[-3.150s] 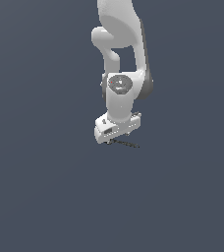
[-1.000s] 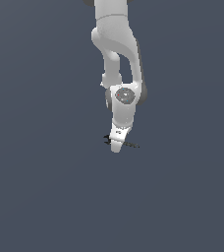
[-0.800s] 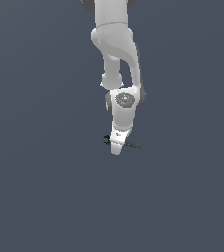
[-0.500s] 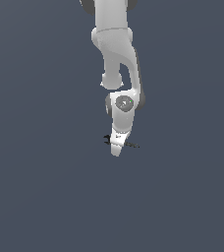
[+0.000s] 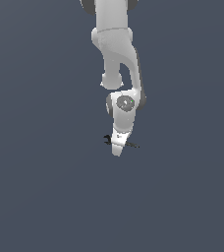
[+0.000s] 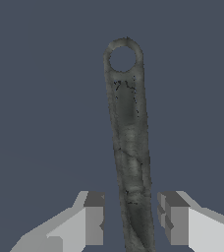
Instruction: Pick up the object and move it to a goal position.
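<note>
Wrist view: flat, ring-ended grey tool (image 6: 128,142).

Flat, even simulator lighting on both views, no cast shadows or glare, with coarse, slightly blocky rendering throughout.

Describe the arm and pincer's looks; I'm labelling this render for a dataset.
The arm is smooth, rounded white segments with dark grey joint bands and a grey disc at the wrist. The pincer has blocky white fingers tipped with grey pads. No cables show.
</note>
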Available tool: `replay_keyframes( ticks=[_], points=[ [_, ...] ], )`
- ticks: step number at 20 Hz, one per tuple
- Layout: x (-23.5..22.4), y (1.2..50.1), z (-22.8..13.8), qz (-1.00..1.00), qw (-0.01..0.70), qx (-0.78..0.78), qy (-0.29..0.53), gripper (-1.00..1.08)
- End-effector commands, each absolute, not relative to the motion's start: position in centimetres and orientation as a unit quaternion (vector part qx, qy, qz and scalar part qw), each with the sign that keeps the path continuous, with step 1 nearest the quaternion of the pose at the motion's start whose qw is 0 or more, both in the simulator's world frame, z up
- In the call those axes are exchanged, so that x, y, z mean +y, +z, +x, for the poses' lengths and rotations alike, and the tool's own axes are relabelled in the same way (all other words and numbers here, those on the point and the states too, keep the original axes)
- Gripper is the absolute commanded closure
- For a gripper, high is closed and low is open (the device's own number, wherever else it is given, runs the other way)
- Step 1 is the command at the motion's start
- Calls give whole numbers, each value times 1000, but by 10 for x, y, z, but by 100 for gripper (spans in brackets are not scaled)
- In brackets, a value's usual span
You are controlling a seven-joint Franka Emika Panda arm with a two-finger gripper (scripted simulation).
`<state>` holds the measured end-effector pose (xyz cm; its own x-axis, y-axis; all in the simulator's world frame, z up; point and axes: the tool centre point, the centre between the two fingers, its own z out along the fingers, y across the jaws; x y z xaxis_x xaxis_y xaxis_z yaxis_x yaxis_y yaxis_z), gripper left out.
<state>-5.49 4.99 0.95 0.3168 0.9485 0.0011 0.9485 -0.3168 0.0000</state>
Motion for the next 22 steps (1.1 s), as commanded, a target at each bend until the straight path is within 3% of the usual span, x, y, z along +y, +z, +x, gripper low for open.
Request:
replay_keyframes(
  ticks=[1, 10, 22],
  points=[
    [50, 10, -55, -811, 0, -584, 0, 108],
    [21, 10, -45, -812, 0, -584, 0, 108],
    [-90, 14, -3, -813, 0, -583, 0, 108]
  ],
)
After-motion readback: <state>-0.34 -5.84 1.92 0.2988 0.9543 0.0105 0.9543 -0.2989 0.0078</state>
